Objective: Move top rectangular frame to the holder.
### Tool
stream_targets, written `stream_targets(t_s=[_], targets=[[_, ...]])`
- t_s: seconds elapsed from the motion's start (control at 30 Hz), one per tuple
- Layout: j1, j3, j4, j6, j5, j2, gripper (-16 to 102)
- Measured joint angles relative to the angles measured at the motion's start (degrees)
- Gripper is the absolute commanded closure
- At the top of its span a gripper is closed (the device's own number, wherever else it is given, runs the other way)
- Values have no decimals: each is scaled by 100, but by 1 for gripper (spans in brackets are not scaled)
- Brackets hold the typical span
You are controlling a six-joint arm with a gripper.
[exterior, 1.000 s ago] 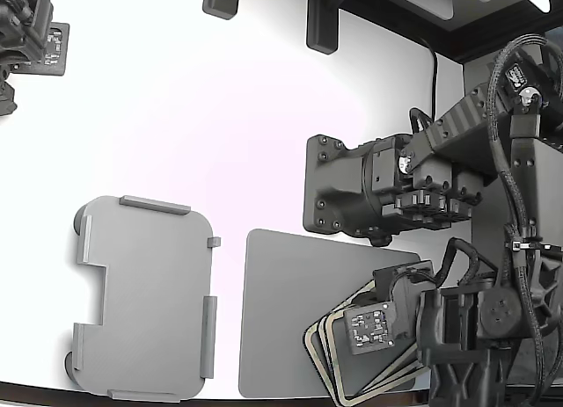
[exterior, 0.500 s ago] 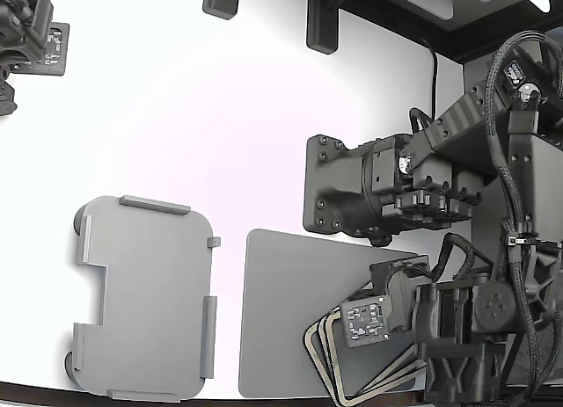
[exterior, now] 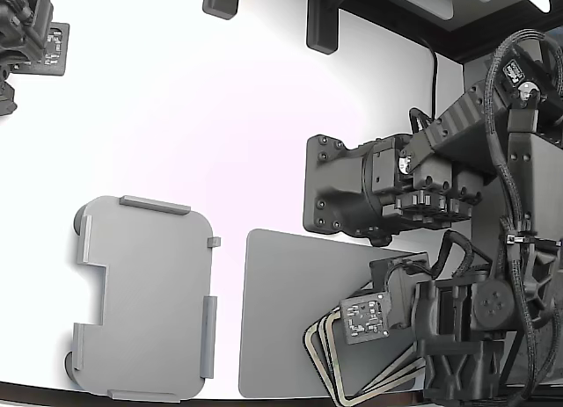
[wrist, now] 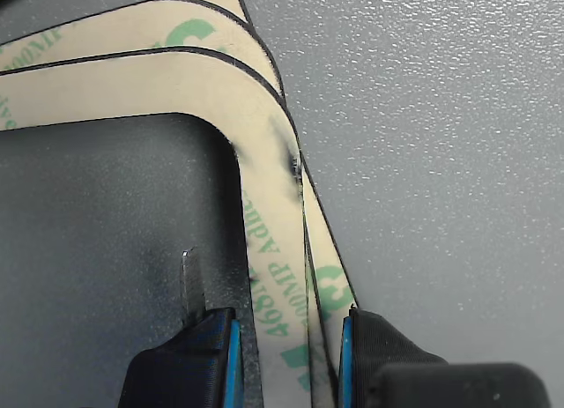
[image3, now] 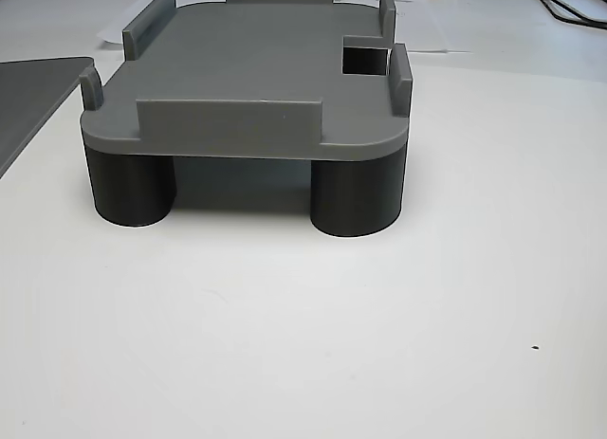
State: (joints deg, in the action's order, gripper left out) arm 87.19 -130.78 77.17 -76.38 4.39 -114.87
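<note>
The gripper [wrist: 286, 359] sits low over the stack of frames at the near corner of the dark grey mat [exterior: 281, 310], toward the exterior view's right. In the wrist view its two dark fingertips [wrist: 189, 359], each edged in blue, stand on either side of one long side of the top rectangular frame [wrist: 264, 241]: one fingertip lies inside the frame's opening, over the mat, and the other lies outside the frame's outer edge. The jaws are narrowly parted with the strip between them; whether the pads actually press on the strip cannot be told from these views.

The top rectangular frame is beige with a dark outer edge and green printed lettering (partly legible, reading along the strip). It lies flat on two similar frames [wrist: 198, 25], which are fanned slightly so that their corners show beyond it. In the exterior view the stack [exterior: 325, 350] appears as offset outlines, partly covered by the arm's wrist hardware.

The holder [exterior: 145, 297] stands on the white table [exterior: 220, 117], well apart from the stack, toward the exterior view's left, just beside the mat. The other view shows the holder [image3: 256, 69] raised on dark round feet [image3: 356, 197], with upright tabs along its edges
</note>
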Motion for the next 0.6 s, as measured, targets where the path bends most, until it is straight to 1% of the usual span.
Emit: stream_targets(t_s=[0.2,0.27,0.37,0.6], targets=[[0,-26,-26,0,-18,0,64],[0,-44,-44,-9,-26,0,74],[0,-44,-53,-18,-35,0,96],[0,0,70,-97,-53,0,97]])
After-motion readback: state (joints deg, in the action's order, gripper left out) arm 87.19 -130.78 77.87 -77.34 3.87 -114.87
